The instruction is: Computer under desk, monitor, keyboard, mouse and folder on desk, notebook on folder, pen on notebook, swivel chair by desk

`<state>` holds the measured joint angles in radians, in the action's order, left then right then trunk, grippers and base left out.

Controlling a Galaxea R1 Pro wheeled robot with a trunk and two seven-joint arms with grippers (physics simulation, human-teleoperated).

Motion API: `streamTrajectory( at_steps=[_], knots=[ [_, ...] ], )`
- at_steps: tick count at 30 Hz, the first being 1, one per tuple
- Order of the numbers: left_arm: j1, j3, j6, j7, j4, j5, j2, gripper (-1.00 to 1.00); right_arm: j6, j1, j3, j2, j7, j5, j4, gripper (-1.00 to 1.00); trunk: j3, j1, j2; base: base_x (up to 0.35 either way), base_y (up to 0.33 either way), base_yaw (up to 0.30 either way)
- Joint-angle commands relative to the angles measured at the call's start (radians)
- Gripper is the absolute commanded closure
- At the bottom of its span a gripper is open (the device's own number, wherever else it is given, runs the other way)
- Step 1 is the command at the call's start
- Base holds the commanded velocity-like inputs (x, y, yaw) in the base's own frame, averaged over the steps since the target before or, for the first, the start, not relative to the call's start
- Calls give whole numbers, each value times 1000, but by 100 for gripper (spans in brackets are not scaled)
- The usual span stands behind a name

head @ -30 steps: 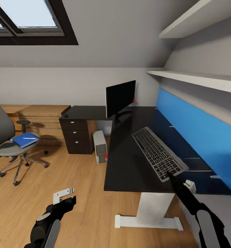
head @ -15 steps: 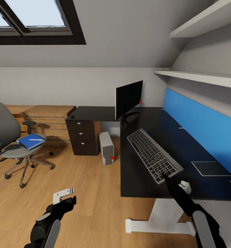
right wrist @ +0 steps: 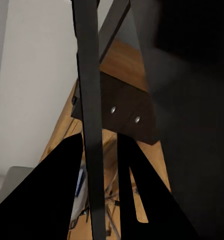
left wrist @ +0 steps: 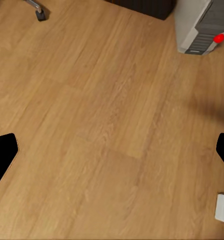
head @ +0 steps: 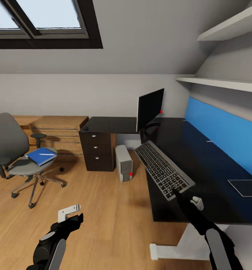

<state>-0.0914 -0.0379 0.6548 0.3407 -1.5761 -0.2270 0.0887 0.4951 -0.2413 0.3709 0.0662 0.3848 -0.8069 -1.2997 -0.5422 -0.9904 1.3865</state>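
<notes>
The right gripper (head: 177,193) has its fingers clamped on the keyboard (head: 162,168), carried over the worktop (head: 201,165) near the monitor (head: 150,107) — folder (head: 41,156) remains on the swivel chair (head: 13,150); left gripper (head: 70,214) gapes, empty.

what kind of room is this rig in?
Looks like an attic room used as a home office: a skylight set in a sloped ceiling, a long black desk carrying a monitor and keyboard, and a grey swivel chair on the oak plank floor.
</notes>
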Motion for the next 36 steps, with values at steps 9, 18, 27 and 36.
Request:
streamTrajectory(
  at_steps=[9, 18, 27, 36],
  knots=[
    [-1, 0, 3, 9, -1, -10, 0, -100, 10, -1, -1, 1, 2, 2, -1, 100, 13, 0, 1, 28, 140, 0],
    [-1, 0, 2, 9, -1, -11, 0, -100, 10, -1, -2, 1, 2, 5, -1, 100, 27, 0, 1, 1, 160, 0],
    [-1, 0, 2, 9, -1, -11, 0, -100, 10, -1, -3, 1, 2, 6, 2, 100, 39, 0, 1, 52, 294, 0],
    [-1, 0, 2, 9, -1, -11, 0, -100, 10, -1, -18, 1, 2, 5, 3, 100, 40, 0, 1, 219, 270, 0]
  ],
)
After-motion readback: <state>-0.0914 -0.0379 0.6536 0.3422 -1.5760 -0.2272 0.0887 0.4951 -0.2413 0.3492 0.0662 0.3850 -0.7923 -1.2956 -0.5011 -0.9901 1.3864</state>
